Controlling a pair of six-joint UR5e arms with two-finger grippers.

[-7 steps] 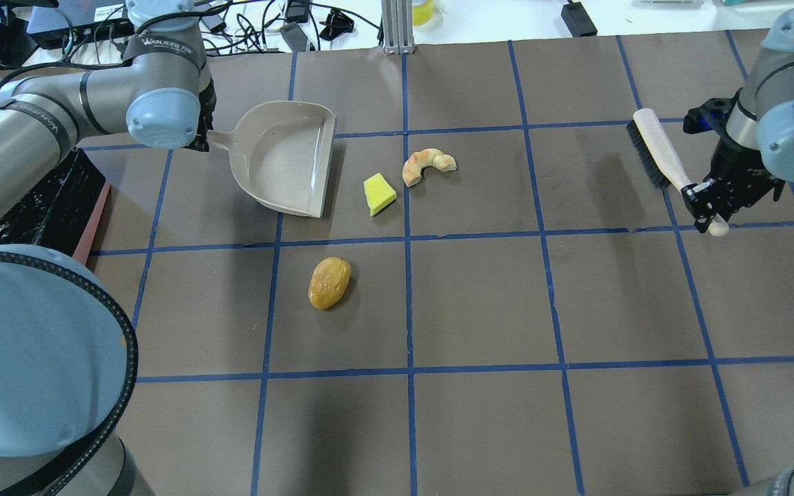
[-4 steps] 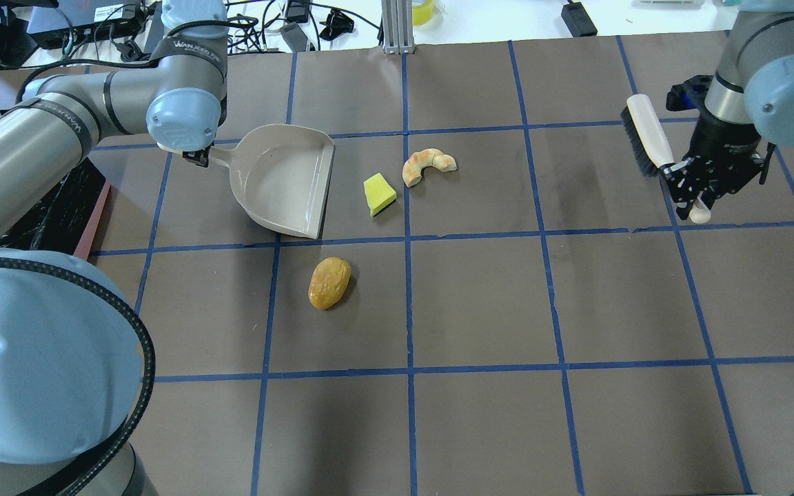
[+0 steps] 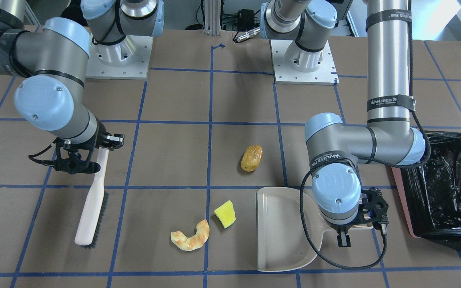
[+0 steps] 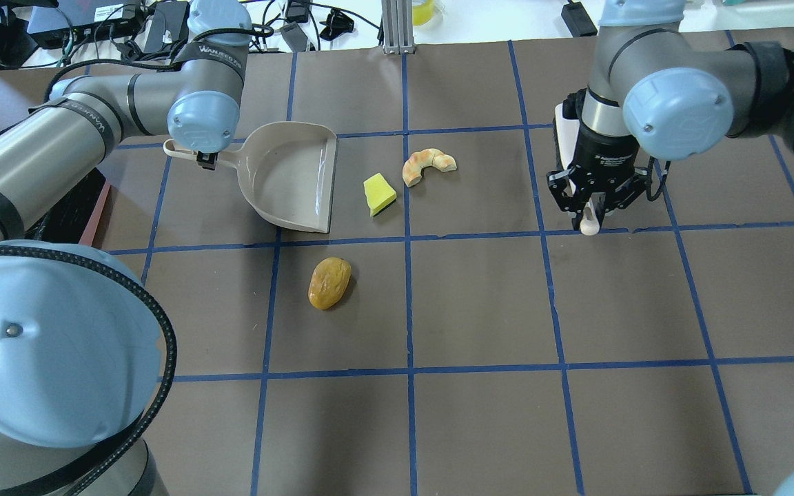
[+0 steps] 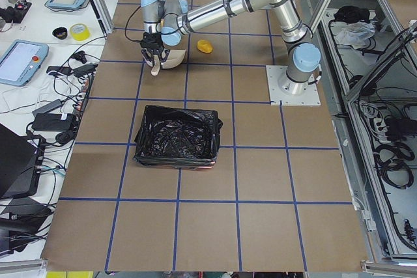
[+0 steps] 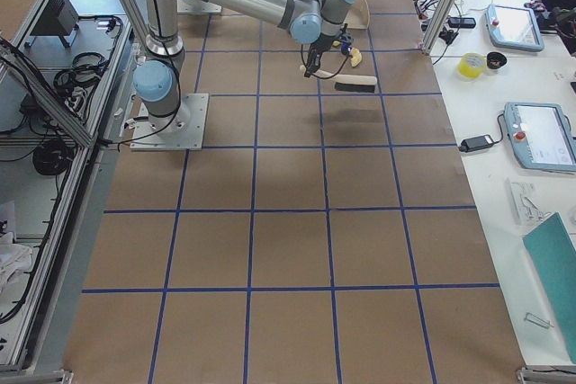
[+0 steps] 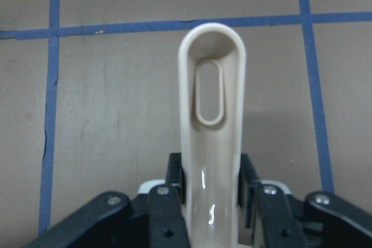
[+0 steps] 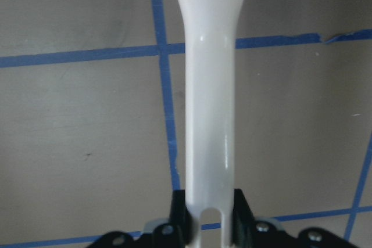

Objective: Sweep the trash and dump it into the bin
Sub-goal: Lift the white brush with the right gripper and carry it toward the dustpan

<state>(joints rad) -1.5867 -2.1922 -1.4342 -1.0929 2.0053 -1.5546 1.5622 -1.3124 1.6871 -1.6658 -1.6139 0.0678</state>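
My left gripper (image 4: 204, 160) is shut on the handle of the beige dustpan (image 4: 293, 176), whose open edge faces the trash; the wrist view shows the grip (image 7: 212, 184). My right gripper (image 4: 588, 213) is shut on the handle of a white brush (image 3: 92, 200), right of the trash; the wrist view shows it too (image 8: 209, 213). The yellow sponge wedge (image 4: 378, 193) lies just off the dustpan's lip, the croissant (image 4: 428, 165) beside it, and the bread roll (image 4: 329, 282) nearer the robot. The black-lined pink bin (image 3: 450, 188) stands left of the dustpan.
In the overhead view the bin (image 4: 73, 207) is mostly hidden under my left arm. Cables and devices lie on the white bench past the table's far edge (image 4: 287, 27). Blue tape lines grid the brown table (image 4: 480, 303).
My right arm has carried the brush left, from the table's right side toward the trash. My left arm has shifted the dustpan slightly right and turned it.
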